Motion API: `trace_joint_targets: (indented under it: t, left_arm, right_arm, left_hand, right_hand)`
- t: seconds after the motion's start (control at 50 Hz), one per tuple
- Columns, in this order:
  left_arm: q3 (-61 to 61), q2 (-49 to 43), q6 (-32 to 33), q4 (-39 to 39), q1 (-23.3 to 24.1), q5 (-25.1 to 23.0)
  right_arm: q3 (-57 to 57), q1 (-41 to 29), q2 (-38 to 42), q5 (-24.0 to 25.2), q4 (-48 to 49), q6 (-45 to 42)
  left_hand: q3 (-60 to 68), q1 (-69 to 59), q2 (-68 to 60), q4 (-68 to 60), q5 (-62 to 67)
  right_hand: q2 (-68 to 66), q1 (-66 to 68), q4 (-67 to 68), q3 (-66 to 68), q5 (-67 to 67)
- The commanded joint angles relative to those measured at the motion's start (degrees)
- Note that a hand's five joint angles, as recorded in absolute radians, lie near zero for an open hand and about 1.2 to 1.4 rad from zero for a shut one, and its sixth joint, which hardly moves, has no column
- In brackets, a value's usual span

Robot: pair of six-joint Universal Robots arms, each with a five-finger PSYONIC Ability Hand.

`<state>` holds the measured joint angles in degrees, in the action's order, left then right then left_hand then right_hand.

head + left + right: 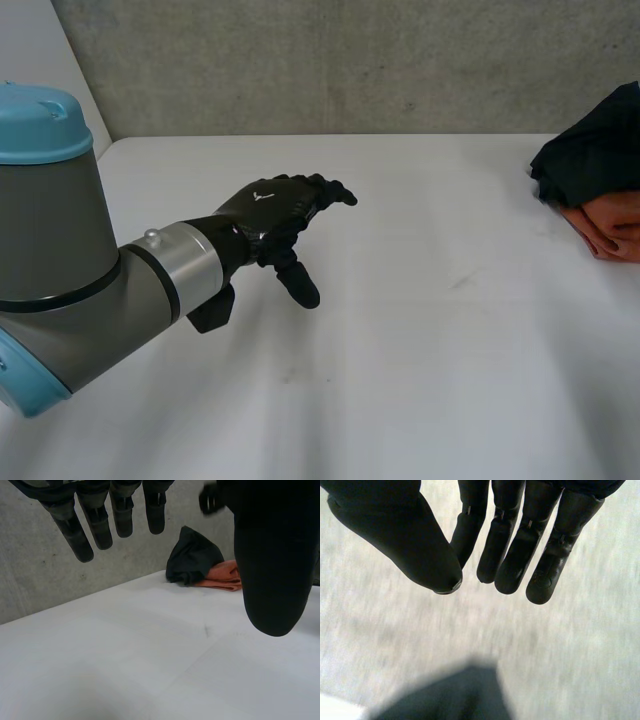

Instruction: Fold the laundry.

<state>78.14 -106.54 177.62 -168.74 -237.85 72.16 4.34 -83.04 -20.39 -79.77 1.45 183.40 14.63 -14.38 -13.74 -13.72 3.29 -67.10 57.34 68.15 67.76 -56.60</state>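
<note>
A dark bundled cloth [595, 150] lies at the table's far right edge, on top of an orange cloth [612, 226]. My left hand [280, 215] hovers open over the white table [430, 330] left of the middle, well away from both cloths. In the left wrist view its fingers [95, 520] hang straight with nothing under them, and the dark cloth [192, 555] and orange cloth [220, 575] lie far beyond the thumb. My right hand [510, 555] has straight fingers and the thumb apart, holding nothing. A dark cloth [465, 695] shows blurred beyond its fingertips.
A grey concrete wall [350, 60] runs close behind the table's far edge. My left arm [60, 260] stands at the near left.
</note>
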Motion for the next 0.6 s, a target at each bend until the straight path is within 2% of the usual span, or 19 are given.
trace_joint_targets:
  t: [0.02,0.1,0.16,0.18,0.3,0.36,0.48,0.6]
  left_arm:
    - [0.09,0.45,0.0,0.07,-0.16,0.0]
    - [0.09,0.63,0.0,-0.01,-0.08,0.0]
    - [0.09,0.72,-0.08,0.07,-0.16,0.09]
    - [0.0,0.72,-0.08,-0.01,-0.16,0.09]
    - [-0.18,1.33,-0.08,-0.19,-0.69,0.61]
    - [-0.18,2.91,-0.08,-0.8,-1.66,2.19]
    - [0.44,6.43,0.0,-5.02,-3.5,7.64]
    - [2.37,9.24,0.09,-9.32,-5.7,14.05]
  right_arm:
    - [2.07,-2.47,-15.28,0.75,-0.4,2.3]
    - [4.87,-2.56,-16.17,0.93,-1.18,2.49]
    - [7.6,-2.56,-16.08,1.28,-4.16,1.79]
    - [9.61,-2.65,-16.08,1.46,-6.88,0.74]
    - [16.21,-6.16,-17.13,-0.39,-13.14,-8.05]
    - [23.58,-8.54,-19.5,-1.18,-14.02,-11.22]
    - [45.2,-10.38,-36.54,-1.44,-11.04,-11.93]
    - [64.63,-16.36,-49.03,-2.06,-0.32,-12.54]
  left_hand:
    - [-1.05,0.8,0.16,0.14,0.29]
    - [-1.22,0.97,0.33,0.3,0.13]
    - [-1.22,0.97,0.33,0.3,0.12]
    - [-1.22,0.97,0.33,0.3,0.12]
    - [-1.55,1.31,0.66,0.64,-0.21]
    - [-1.72,1.48,0.83,0.81,-0.38]
    - [-2.06,1.81,1.17,1.15,-0.72]
    - [-2.73,2.49,1.84,1.82,-1.39]
  right_hand:
    - [-12.9,22.66,11.85,12.24,-13.4]
    - [-11.63,21.39,10.58,10.96,-12.13]
    - [52.92,-43.17,-53.98,-53.59,52.43]
    - [57.1,-47.34,-58.15,-57.76,56.6]
    - [57.1,-47.34,-58.15,-57.76,56.6]
    - [57.1,-47.34,-58.15,-57.76,56.6]
    - [57.1,-47.34,-58.15,-57.76,56.6]
    - [57.1,-47.34,-58.15,-57.76,56.6]
